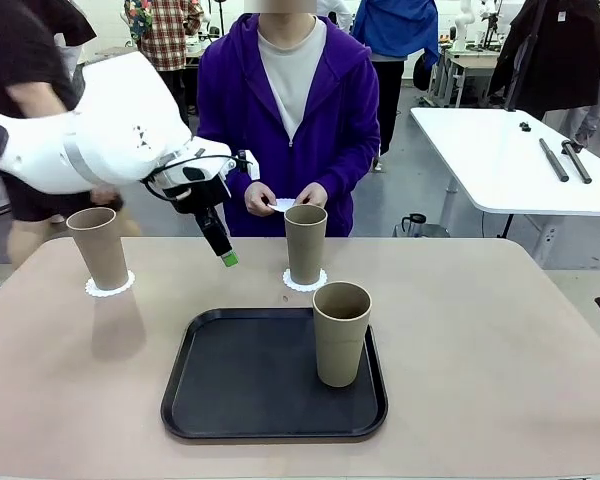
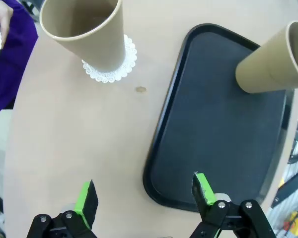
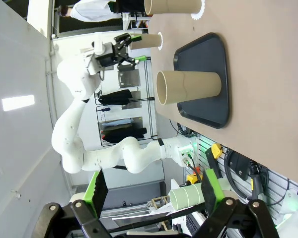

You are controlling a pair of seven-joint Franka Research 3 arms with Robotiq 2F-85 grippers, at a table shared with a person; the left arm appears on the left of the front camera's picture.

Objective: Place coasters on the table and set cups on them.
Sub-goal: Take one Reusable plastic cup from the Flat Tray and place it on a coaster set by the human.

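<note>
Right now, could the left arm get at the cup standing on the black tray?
Probably yes. The left gripper hangs open above the table near the tray, with nothing between it and that cup.

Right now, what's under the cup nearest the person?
A white scalloped coaster lies under that cup; just its frilly edge shows, and its middle is covered by the cup.
</note>
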